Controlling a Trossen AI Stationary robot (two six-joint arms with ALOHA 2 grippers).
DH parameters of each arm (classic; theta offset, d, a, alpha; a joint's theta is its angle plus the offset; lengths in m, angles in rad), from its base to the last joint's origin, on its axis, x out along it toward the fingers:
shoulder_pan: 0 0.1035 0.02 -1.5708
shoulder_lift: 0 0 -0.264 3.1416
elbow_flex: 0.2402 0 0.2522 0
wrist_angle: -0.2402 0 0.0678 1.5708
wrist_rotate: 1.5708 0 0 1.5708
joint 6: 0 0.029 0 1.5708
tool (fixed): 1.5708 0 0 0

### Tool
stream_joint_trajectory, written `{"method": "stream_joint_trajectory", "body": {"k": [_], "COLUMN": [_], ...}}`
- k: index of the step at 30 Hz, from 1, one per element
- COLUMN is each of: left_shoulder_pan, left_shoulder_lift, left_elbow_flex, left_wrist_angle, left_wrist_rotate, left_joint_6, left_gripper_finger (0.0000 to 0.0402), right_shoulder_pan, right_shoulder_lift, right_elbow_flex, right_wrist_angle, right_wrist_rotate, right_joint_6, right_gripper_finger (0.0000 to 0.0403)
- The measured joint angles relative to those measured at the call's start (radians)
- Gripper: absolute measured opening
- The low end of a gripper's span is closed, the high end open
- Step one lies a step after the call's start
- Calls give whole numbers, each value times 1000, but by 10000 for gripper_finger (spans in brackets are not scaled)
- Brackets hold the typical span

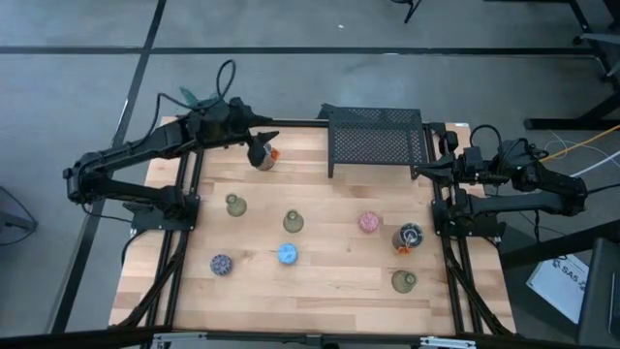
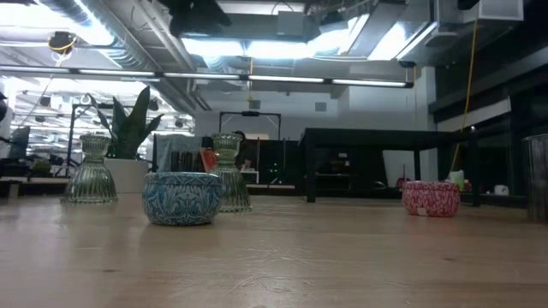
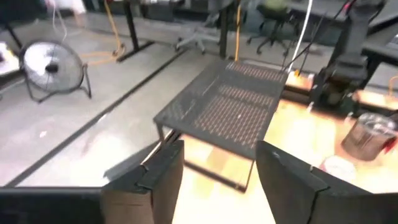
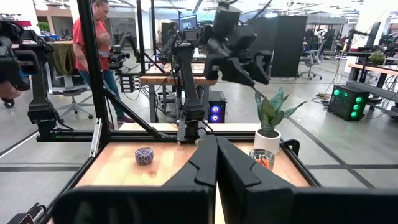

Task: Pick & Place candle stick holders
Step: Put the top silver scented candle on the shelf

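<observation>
Several candle stick holders stand on their bases on the wooden table (image 1: 329,291): olive-green glass ones (image 1: 234,205) (image 1: 293,222) (image 1: 404,281), a blue one (image 1: 288,254), a pink one (image 1: 369,222), a purple-speckled one (image 1: 222,264), and two silvery ones with orange accents (image 1: 410,237) (image 1: 264,158). My left gripper (image 3: 217,180) hangs open and empty in the air above the far-left silvery holder (image 4: 262,158), facing the black mesh rack (image 3: 230,112). My right gripper (image 4: 216,162) waits shut at the table's right edge.
The black mesh rack (image 1: 376,141) stands at the far edge, right of centre. A white potted green plant (image 4: 270,121) sits at the far left corner beside the silvery holder. Metal frame rails (image 1: 184,242) run along both sides. A person (image 4: 93,43) stands beyond the table.
</observation>
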Motion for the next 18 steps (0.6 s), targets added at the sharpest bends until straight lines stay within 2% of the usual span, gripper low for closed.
{"method": "stream_joint_trajectory", "body": {"k": [9, 18], "left_shoulder_pan": [51, 78], "left_shoulder_lift": [55, 124], "left_elbow_flex": [0, 0], "left_wrist_angle": [-89, -163], "left_wrist_rotate": [1, 12], "left_joint_6": [-94, -119], "left_gripper_finger": [272, 321], "right_shoulder_pan": [0, 0], "right_shoulder_lift": [0, 0], "right_elbow_flex": [0, 0], "right_wrist_angle": [0, 0], "right_wrist_rotate": [0, 0], "right_joint_6": [0, 0], "right_gripper_finger": [7, 7]}}
